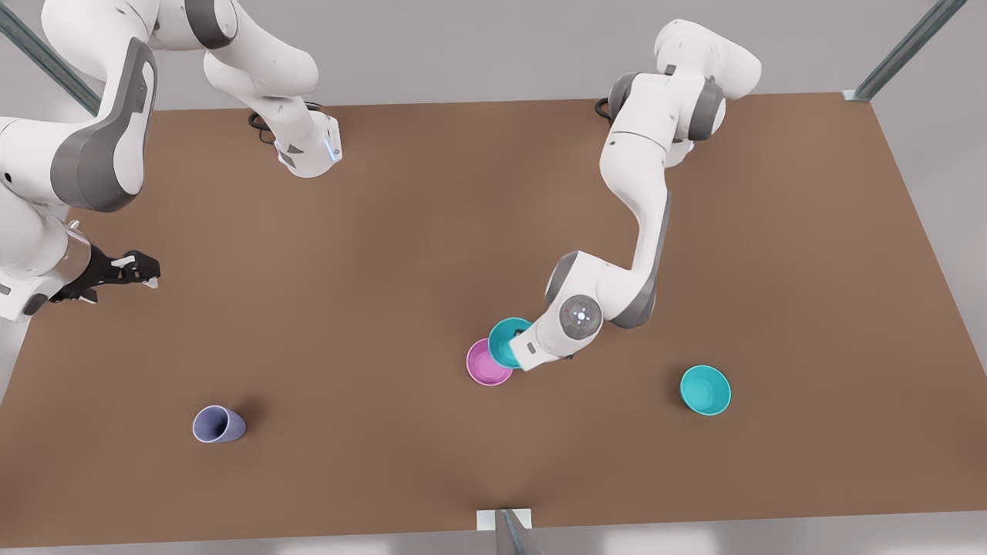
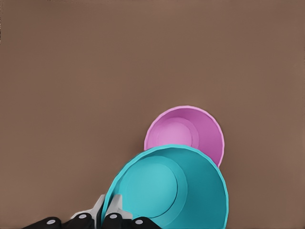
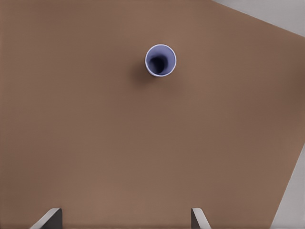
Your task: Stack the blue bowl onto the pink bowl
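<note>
Left claw (image 2: 108,210): it is being seen clenched on the rim of the blue bowl (image 1: 505,340), one finger (image 2: 116,209) inside the wall and one outside, at the middle of the desk (image 1: 385,254).
Blue bowl: it is being held tilted above the desk, its edge overlapping the pink bowl (image 1: 489,363) in the front view; in the left wrist view the blue bowl (image 2: 167,188) is covering part of the pink bowl's (image 2: 185,133) rim.
Pink bowl: it is sitting upright on the desk, just beside and partly under the held bowl, toward the front view's left of it.
Right claw (image 1: 139,270): it is being held above the desk at the front view's left edge, fingers spread apart and grasping nothing, as its two fingertips (image 3: 47,218) are showing in the right wrist view; this arm is waiting.
Second teal bowl (image 1: 705,390): it is standing on the desk toward the front view's right, well apart from the pink bowl.
Lavender cup (image 1: 217,425): it is standing near the desk's near edge at the front view's left, below the right claw; its mouth (image 3: 160,60) is being seen from above.
In the way: the left arm's wrist is hiding part of the blue bowl in the front view.
</note>
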